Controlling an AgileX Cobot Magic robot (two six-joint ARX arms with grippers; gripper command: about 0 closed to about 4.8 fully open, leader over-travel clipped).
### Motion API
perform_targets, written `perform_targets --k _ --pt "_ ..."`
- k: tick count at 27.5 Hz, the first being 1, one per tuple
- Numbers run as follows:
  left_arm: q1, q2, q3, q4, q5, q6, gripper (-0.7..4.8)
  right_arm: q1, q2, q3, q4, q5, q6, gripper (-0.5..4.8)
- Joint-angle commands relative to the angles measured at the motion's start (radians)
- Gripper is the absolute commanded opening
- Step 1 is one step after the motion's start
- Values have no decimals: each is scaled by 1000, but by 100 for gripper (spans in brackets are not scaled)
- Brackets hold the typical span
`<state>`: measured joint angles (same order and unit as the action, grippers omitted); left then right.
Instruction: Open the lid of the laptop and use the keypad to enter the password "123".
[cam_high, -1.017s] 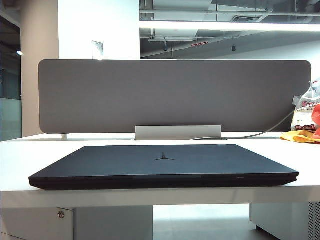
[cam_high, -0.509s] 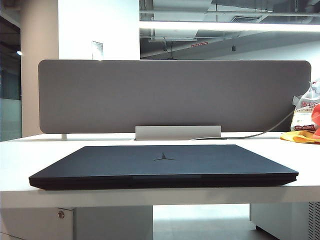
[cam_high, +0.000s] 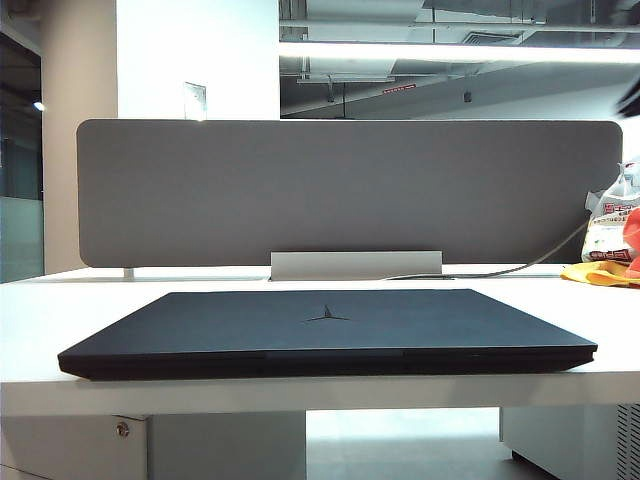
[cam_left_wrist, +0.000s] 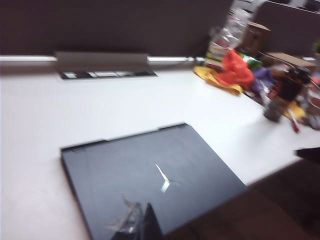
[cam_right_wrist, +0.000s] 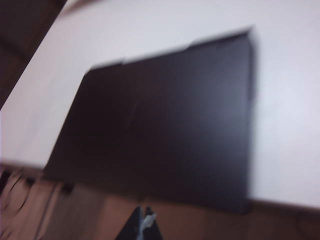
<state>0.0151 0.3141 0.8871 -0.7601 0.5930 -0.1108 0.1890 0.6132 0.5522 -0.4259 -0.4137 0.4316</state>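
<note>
The laptop (cam_high: 330, 345) lies closed and flat on the white desk (cam_high: 60, 310), its front edge near the desk's front edge. The blue-black lid (cam_high: 420, 315) faces up and shows a small three-pointed emblem (cam_high: 327, 316). The keypad is hidden under the lid. In the left wrist view my left gripper (cam_left_wrist: 142, 222) hangs above the laptop's (cam_left_wrist: 150, 170) near edge, fingers together, nothing in them. In the right wrist view my right gripper (cam_right_wrist: 145, 220) is shut and empty, hovering off the desk's front edge, short of the laptop (cam_right_wrist: 165, 125). Both wrist views are blurred.
A grey rounded divider panel (cam_high: 350, 190) stands behind the laptop on a metal bracket (cam_high: 355, 265). Plastic bags and orange cloth (cam_high: 608, 245) crowd the back right, with a dark bottle (cam_left_wrist: 277, 100) among them. A cable (cam_high: 520, 268) runs along the back. Bare desk flanks the laptop.
The laptop has not moved. A dark blur has appeared at the right edge of the exterior view, above the divider.
</note>
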Motion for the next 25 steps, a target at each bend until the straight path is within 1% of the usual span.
perform_targets --k 1,4,6,10,12,13,14,15,16,17,20,23,25 --pt "0 0 2 -9 44 -2 -3 130 73 3 47 40 68 -9" --pt "0 1 3 -22 81 -2 -3 261 163 3 110 89 112 -9" --pt "0 1 8 -29 85 -2 -3 335 234 3 176 109 144 -9" --pt "0 2 10 -34 84 -6 -3 419 368 3 315 108 205 -8" --pt "0 11 10 -33 84 -5 -3 439 433 3 377 107 224 17" --pt "0 19 10 -32 84 -5 -3 441 461 3 397 105 233 37" --pt "0 27 10 -32 84 -5 -3 441 487 3 416 98 243 71" --pt "0 40 10 -33 84 -4 -3 441 519 3 436 95 261 118" --pt "0 50 10 -34 82 -3 -3 441 542 3 449 85 278 155" --pt "0 58 10 -35 82 0 -3 441 563 3 462 69 286 182" --pt "0 75 10 -40 82 8 -3 441 610 3 492 16 304 214" --pt "0 81 10 -39 76 10 -3 444 616 3 499 -11 313 214" --pt "0 83 10 -39 60 21 -3 446 616 3 511 -14 343 214"
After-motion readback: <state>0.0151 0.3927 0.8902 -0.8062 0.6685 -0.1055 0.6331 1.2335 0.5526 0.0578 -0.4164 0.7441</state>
